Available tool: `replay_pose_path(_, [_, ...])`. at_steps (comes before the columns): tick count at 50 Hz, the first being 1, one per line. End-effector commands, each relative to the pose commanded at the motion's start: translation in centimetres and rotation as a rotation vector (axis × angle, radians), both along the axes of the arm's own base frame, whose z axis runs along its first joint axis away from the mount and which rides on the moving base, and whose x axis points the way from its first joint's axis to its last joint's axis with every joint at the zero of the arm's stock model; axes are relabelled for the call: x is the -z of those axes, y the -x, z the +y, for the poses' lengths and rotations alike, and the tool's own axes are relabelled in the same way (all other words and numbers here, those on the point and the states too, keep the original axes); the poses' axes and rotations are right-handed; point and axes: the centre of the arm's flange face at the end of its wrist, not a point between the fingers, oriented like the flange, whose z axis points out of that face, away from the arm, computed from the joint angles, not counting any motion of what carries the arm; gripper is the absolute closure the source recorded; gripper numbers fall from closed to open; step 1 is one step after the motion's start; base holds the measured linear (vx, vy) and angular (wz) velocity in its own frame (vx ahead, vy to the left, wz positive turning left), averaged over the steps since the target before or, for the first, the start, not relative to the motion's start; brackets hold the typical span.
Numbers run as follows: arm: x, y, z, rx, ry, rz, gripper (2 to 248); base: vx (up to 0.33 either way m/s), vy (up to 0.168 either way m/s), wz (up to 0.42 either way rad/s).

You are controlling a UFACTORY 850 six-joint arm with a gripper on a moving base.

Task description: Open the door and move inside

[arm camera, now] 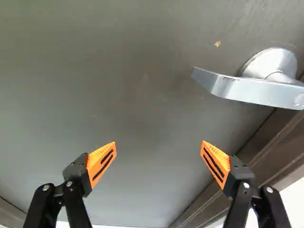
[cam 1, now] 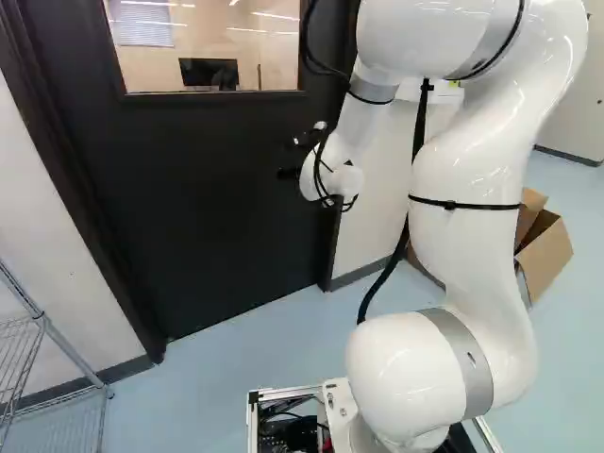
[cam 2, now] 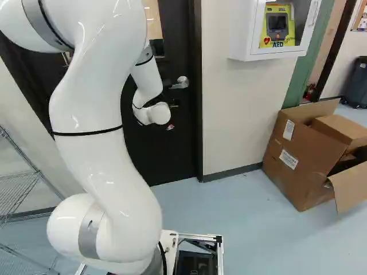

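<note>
The door (cam 1: 208, 189) looks shut in its frame (cam 2: 195, 126) from where I sit, and I have the arm (cam 1: 462, 203) bent forward, I take it, to put the wrist near the handle (cam 2: 181, 83) while the base stands back on the floor (cam 2: 189, 206). The handle is mounted about midway up the door, close to the edge that meets the frame, which is where a latch would need to reach across; its lever points inward, away from the frame. My jaws are spread wide, orange pads (arm camera: 102, 162) well apart, with no hold on anything. That spread makes sense to me as room to take in the lever, but the handle lies ahead of them and toward the finger nearer the frame, not between the two. I judge this as the approach, with the opening itself undone. I would shift toward the frame and up, line up with the lever, then close and turn. Going too far sideways could knock a finger on the frame.
</note>
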Motion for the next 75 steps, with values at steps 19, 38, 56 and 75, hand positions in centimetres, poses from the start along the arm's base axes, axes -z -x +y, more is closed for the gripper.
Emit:
replay_pose_path(19, [-2.1, 0.4, -0.8, 0.015, 0.000, -0.039, 3, 0.000, 0.000, 0.000])
replay_pose_path(38, [-4.2, 0.6, -0.8, 0.016, -0.001, -0.079, 3, 0.000, 0.000, 0.000])
replay_pose_path(56, [-6.2, 0.7, -1.1, 0.020, -0.001, -0.118, 3, 0.000, 0.000, 0.000])
replay_pose_path(75, [-8.2, -0.6, -2.2, 0.040, 0.000, -0.162, 3, 0.000, 0.000, 0.000])
